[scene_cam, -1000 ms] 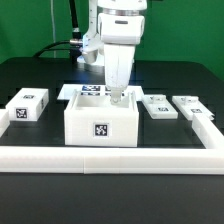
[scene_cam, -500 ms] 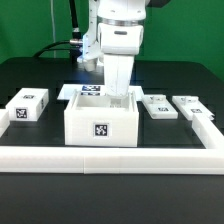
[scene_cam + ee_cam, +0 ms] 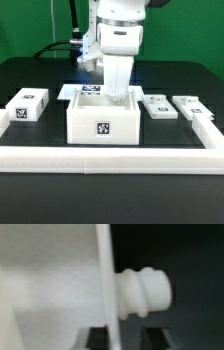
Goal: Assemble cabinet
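Exterior frontal, elevated; wrist close-up; both show cabinet (image 3: pixel 82 120).

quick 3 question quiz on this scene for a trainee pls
1. How many flat panels lie on the exterior view's right of the box?
2. True or false: the block sits inside the box.
3. The gripper is at: a) the box's wall b) the block c) a panel
Key: 1 two; 2 false; 3 a
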You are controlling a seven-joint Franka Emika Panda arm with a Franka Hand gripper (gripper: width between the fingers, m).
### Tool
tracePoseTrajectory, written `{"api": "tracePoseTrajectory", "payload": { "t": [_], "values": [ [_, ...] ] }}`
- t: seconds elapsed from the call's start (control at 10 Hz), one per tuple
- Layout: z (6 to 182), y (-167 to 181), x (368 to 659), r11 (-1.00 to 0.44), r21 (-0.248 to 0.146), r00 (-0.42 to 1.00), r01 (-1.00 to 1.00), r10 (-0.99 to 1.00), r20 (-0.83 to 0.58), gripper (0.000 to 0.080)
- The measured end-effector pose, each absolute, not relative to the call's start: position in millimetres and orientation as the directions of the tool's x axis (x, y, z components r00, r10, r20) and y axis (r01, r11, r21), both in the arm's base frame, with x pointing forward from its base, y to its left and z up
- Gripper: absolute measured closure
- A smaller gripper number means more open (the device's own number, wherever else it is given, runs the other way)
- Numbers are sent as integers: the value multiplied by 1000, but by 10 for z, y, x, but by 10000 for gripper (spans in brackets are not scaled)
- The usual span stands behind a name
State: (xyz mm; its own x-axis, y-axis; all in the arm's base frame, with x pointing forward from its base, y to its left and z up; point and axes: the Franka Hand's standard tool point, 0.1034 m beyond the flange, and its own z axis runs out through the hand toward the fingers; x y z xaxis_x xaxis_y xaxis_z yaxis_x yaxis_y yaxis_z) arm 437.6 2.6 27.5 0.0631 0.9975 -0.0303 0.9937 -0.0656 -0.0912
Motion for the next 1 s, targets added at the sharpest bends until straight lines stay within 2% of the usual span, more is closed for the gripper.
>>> {"api": "tracePoseTrajectory", "payload": {
  "t": [0.1,0.2,1.0],
  "values": [
    [276,28,4379,-65,-90,63,994,998,-30,686],
    [281,26,4389,-66,-86,64,994,998,-29,761],
    [315,67,4444,-63,-76,61,995,998,-28,761]
  ]
}}
